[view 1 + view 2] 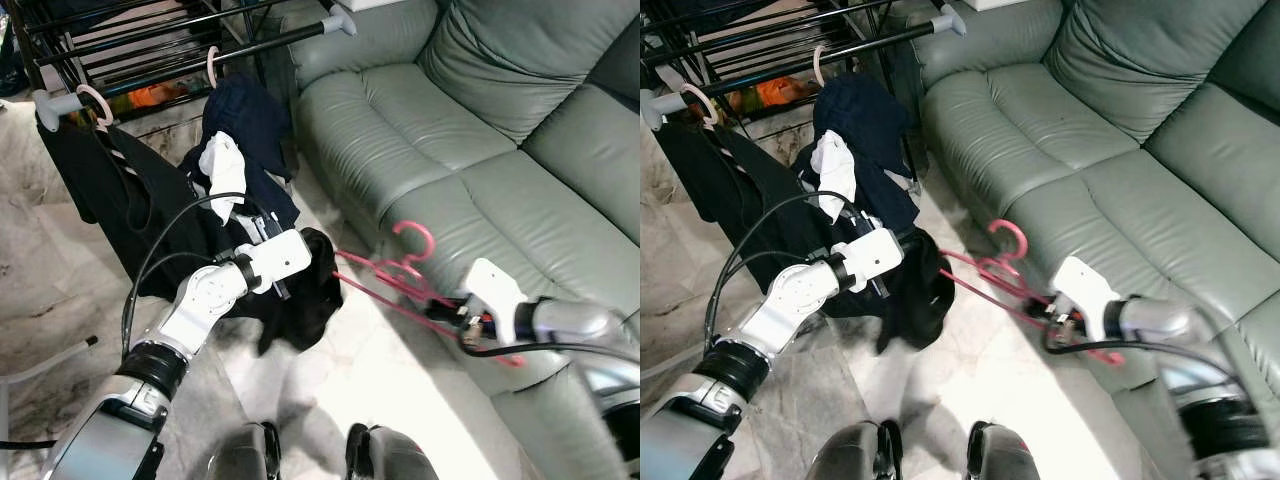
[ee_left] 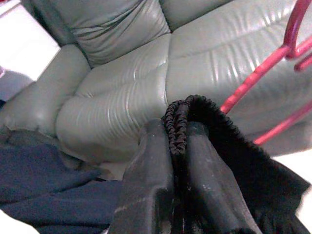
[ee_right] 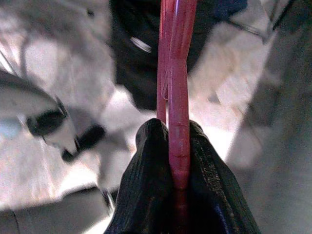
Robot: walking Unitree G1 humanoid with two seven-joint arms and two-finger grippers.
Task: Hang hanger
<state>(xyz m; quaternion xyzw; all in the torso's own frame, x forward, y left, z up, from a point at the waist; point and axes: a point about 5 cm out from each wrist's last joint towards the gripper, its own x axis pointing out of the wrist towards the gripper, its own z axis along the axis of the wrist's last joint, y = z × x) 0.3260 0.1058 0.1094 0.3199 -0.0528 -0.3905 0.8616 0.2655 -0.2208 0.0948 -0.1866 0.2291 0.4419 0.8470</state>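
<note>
Left eye view: right gripper [image 1: 462, 312] clamped on pink hanger [image 1: 400, 275]; its long axis runs from there toward left gripper [image 1: 300, 262], pinching black garment [image 1: 312, 290].

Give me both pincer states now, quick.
Left pincer: closed on the edge of the black garment.
Right pincer: closed on the pink hanger, beside the sofa.

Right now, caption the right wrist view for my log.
Right gripper shut on the pink hanger, black garment blurred beyond.
</note>
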